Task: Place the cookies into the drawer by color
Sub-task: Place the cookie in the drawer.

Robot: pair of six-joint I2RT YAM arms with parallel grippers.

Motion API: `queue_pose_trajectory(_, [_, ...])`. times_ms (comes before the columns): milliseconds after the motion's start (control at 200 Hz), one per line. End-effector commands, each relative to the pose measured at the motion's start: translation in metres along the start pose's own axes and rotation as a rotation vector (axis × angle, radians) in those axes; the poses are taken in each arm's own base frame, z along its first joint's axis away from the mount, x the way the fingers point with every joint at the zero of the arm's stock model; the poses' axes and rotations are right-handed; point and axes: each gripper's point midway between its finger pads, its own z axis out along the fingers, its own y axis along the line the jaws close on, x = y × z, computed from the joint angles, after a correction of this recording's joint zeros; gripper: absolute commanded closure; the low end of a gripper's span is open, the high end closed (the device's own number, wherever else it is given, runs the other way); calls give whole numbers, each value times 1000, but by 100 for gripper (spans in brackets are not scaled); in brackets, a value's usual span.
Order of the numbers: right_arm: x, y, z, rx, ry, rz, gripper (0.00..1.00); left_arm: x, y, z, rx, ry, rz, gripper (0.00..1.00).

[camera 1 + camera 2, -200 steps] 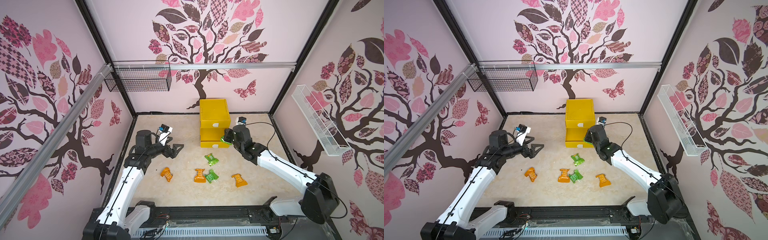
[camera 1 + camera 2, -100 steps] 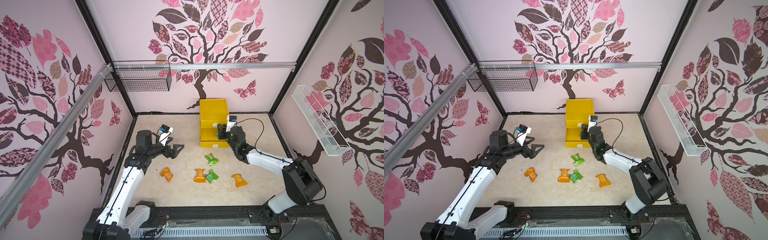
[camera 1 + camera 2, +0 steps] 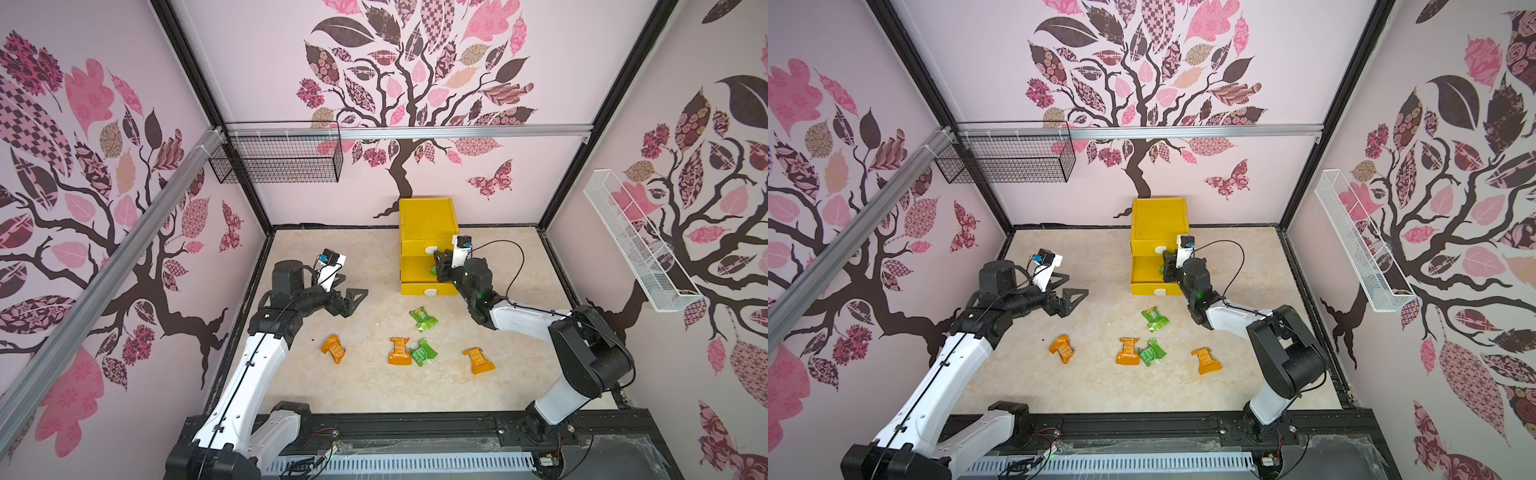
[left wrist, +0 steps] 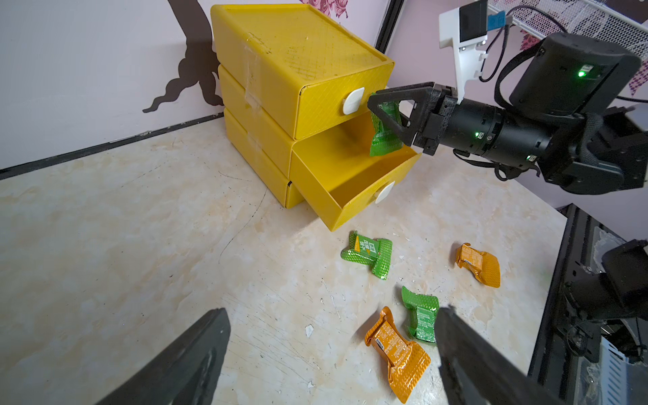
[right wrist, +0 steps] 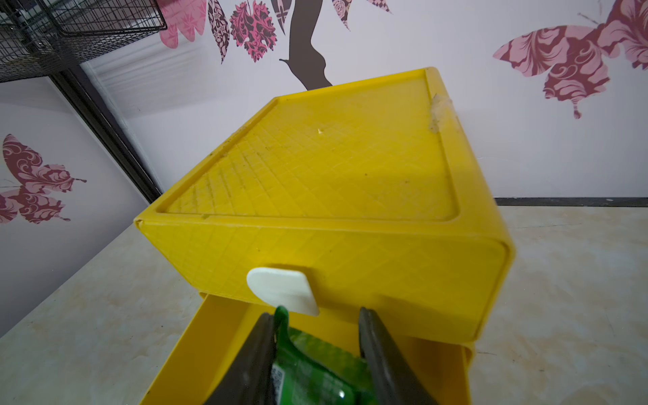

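The yellow drawer (image 3: pixel 428 220) cabinet stands at the back wall, with its middle drawer (image 4: pixel 354 196) pulled out. My right gripper (image 3: pixel 436 266) is shut on a green cookie (image 4: pixel 384 136), which hangs over that drawer just under the top drawer's white tab (image 5: pixel 282 291). In the right wrist view the packet (image 5: pixel 315 371) sits between the fingers. My left gripper (image 3: pixel 353 297) hovers open above the floor, left of the cabinet, holding nothing. Two green cookies (image 3: pixel 423 319) (image 3: pixel 424 352) and three orange ones (image 3: pixel 333 348) (image 3: pixel 400 351) (image 3: pixel 478 360) lie on the floor in front.
A black wire basket (image 3: pixel 278 158) hangs on the back wall at the left. A white wire basket (image 3: pixel 636 245) hangs on the right wall. The black base rail (image 3: pixel 415 428) runs along the front edge, and walls close in three sides.
My right arm has swung left with the green cookie, from the cabinet's right front corner to over the pulled-out middle drawer. The left arm has barely moved.
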Motion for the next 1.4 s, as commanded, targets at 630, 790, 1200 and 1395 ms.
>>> queue_pose_trajectory(630, [-17,-9,-42,51,8,24,34,1,-5,-3,11,-6,19,3])
queue_pose_trajectory(790, [-20,-5,-61,43,30,12,24,0,-6,-4,11,-14,24,4])
queue_pose_trajectory(1200, [-3,30,-109,-8,155,-73,11,2,-5,-3,11,-7,27,4])
queue_pose_trajectory(1395, [20,36,-124,-30,222,-38,1,2,-6,-3,13,-4,26,4])
